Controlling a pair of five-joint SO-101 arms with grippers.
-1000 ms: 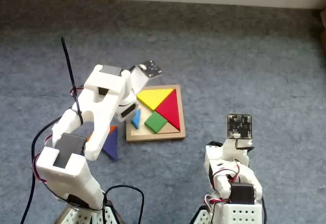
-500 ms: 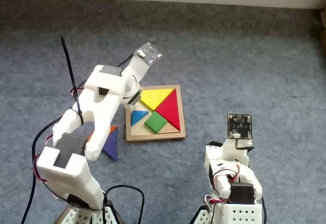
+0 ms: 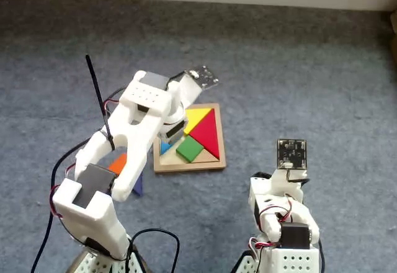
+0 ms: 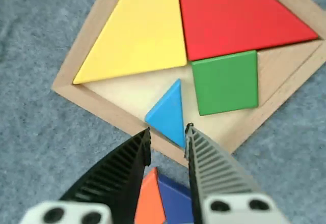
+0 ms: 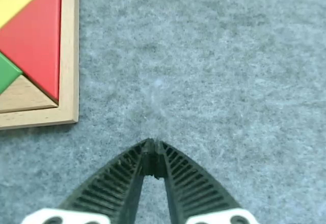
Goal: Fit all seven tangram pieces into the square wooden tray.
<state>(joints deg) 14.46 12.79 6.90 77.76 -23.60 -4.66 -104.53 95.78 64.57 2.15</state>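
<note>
On the grey carpeted counter (image 3: 298,68), the left claw (image 4: 167,130), jaws slightly apart, has dropped the small blue triangle (image 4: 168,114) into the square wooden tray (image 4: 102,107), so five pieces are in.

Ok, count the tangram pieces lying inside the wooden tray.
5: the yellow triangle and red triangle side by side filling half the tray; green square against the red one; small plain wood triangle in the corner beside them; small blue triangle beside the square, near the rim. None looks hidden.

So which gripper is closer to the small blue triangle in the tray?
Left. The left gripper is open above the blue triangle in the tray; the right gripper is shut over carpet beside it.
</note>
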